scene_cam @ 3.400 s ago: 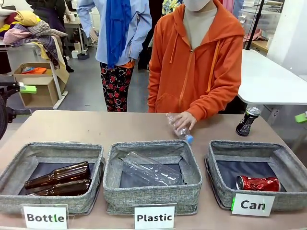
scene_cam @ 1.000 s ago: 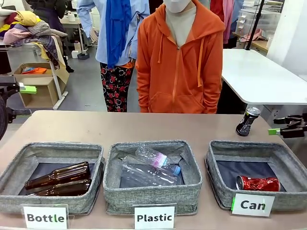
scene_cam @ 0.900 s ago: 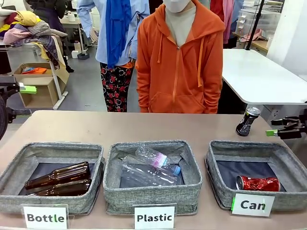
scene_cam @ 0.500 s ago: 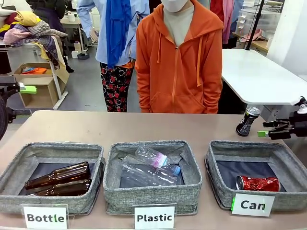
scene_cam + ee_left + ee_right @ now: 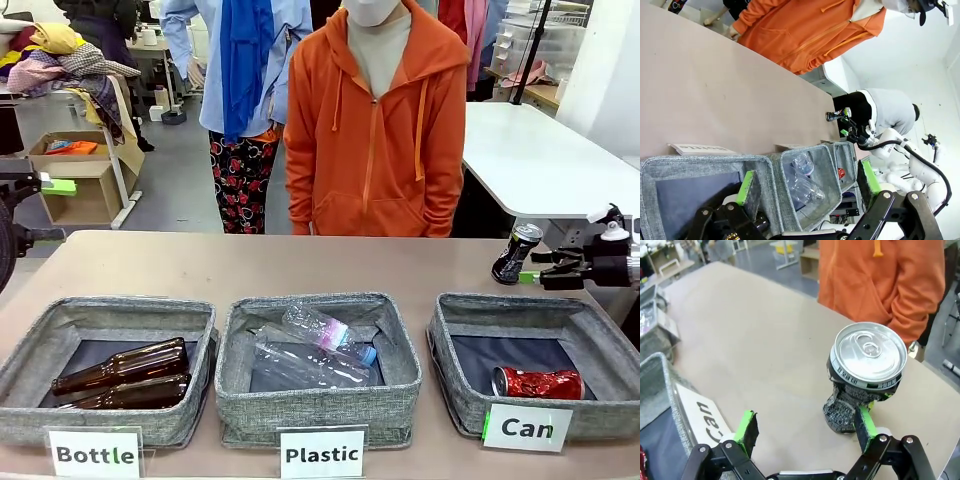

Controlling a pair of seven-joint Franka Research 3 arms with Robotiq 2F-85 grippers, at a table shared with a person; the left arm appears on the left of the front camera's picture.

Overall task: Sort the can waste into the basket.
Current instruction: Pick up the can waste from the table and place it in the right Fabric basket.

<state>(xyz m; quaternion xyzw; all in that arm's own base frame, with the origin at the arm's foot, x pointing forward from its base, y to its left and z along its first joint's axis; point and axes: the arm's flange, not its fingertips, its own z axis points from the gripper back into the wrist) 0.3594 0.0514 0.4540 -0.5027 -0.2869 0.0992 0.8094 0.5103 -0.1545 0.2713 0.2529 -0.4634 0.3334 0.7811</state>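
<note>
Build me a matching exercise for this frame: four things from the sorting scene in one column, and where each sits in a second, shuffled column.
Things:
1. black can
2. red can
3. brown bottles
4. right tool

Places:
A. inside the basket signed "Bottle"
B. standing on the table behind the "Can" basket
C. open, beside the black can
D. lying inside the "Can" basket

Pairs: 1-B, 2-D, 3-A, 4-C

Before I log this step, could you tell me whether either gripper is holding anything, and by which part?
Nothing is held. The right gripper is open beside the black can, one pad near its base; the left gripper is open too.
</note>
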